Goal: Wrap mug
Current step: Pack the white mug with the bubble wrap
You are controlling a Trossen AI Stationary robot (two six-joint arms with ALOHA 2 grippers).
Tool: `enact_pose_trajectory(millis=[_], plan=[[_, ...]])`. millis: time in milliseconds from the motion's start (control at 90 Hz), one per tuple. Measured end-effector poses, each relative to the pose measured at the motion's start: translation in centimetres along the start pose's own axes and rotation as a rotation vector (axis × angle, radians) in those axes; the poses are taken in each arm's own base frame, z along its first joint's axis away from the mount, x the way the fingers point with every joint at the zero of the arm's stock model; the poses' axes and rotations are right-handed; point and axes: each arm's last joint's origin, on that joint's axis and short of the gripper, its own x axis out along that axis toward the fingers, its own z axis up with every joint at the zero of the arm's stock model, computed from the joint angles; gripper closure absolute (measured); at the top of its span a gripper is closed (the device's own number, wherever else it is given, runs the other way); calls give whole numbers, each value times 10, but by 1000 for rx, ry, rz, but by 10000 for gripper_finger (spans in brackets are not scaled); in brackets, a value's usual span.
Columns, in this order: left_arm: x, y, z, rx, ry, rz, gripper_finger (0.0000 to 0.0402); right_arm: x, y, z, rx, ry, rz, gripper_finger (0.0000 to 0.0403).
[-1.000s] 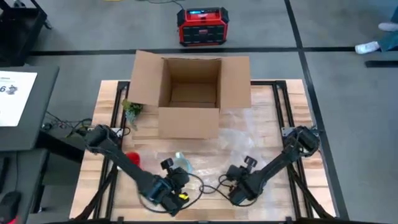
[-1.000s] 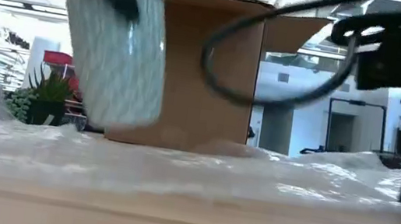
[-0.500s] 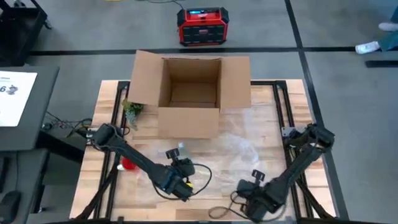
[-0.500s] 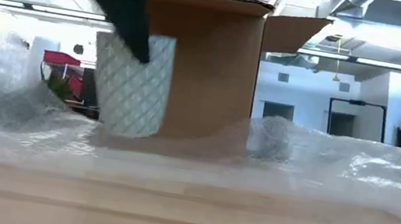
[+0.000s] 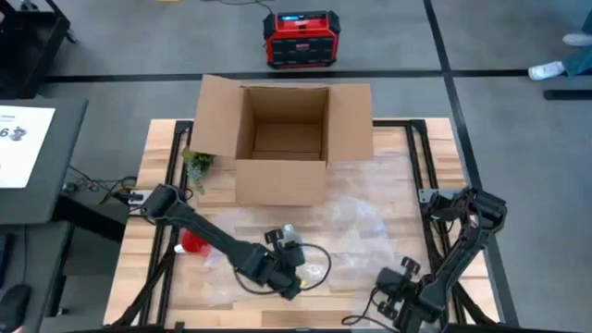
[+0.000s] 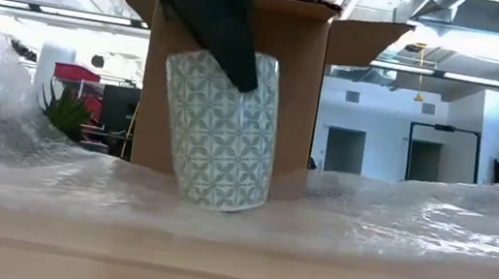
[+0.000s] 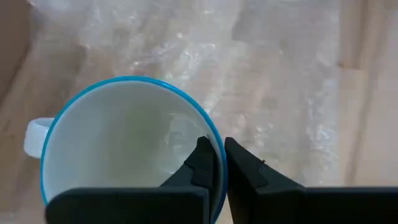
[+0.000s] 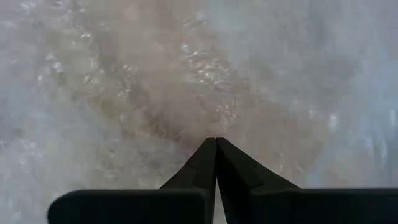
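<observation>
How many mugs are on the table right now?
1. The mug hangs from the left gripper, which pinches its rim, over the bubble wrap in front of the box. Another could be hidden inside the box or behind the arms.

Grey floor (image 5: 499,55) crossed by black lines surrounds the bench; a red-and-black power unit (image 5: 299,39) sits top centre.

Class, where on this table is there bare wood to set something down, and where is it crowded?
Free: bare table strip left of the cardboard box, and the right edge. Crowded: bubble wrap centre, where the left gripper holds the mug.
</observation>
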Motion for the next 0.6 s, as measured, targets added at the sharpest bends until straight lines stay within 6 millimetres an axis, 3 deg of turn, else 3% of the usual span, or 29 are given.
enact_pose_trajectory(millis=[356,456,600], plan=[[-1,2,2,14,66,-60,402,-28,-8,1,-12,-2,95,403],[-4,1,-1,25,71,-62,402,-25,-4,0,-8,1,107,403],[-5,1,-2,31,79,-59,402,-2,5,-9,-2,35,212,403]])
